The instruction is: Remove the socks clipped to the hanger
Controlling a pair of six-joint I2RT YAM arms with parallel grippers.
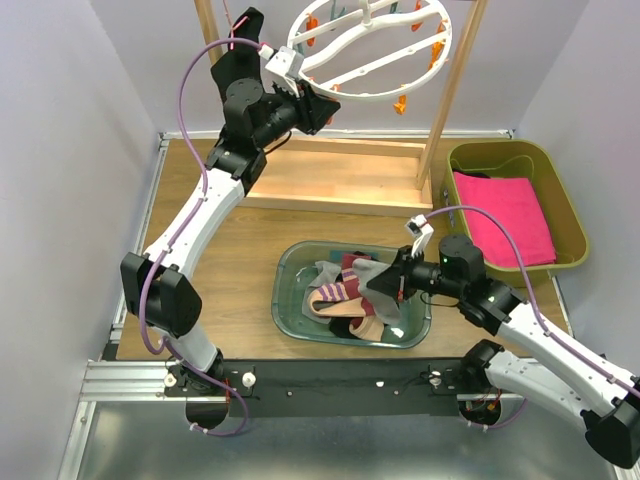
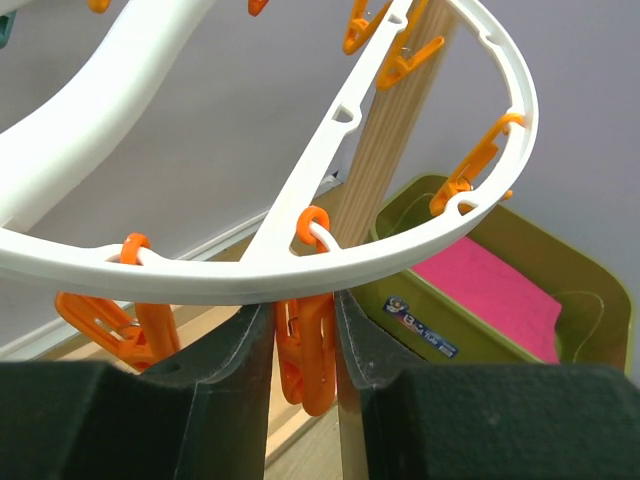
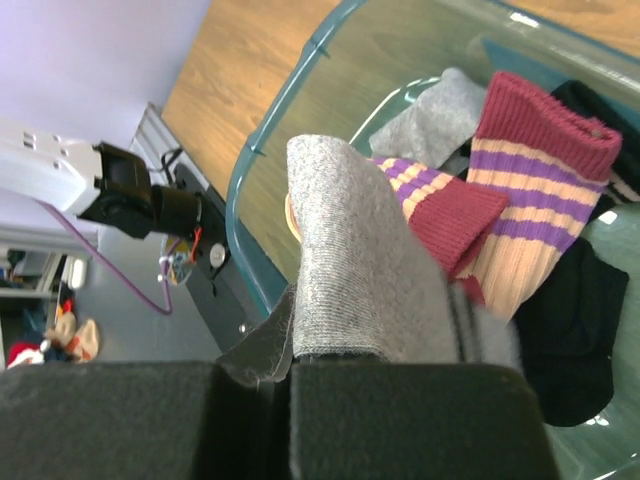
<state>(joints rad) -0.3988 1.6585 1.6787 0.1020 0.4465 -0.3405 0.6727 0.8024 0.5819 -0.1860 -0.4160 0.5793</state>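
Note:
The white round hanger [image 1: 375, 97] hangs at the top, with orange pegs dangling from it and no sock in view on it. My left gripper [image 1: 318, 105] is just under its near rim [image 2: 200, 275], shut on an orange peg [image 2: 312, 350] with a finger pressing each side. My right gripper [image 1: 385, 283] is shut on a grey sock [image 3: 360, 270] and holds it over the teal tub [image 1: 283, 290]. In the tub lie several socks, among them maroon and purple-striped ones [image 3: 540, 190] and a black one [image 3: 570, 330].
An olive bin [image 1: 565, 200] holding a folded pink cloth [image 1: 500, 215] stands at the right. A wooden frame base [image 1: 340, 180] lies behind the tub, and its post [image 1: 455, 90] rises beside the hanger.

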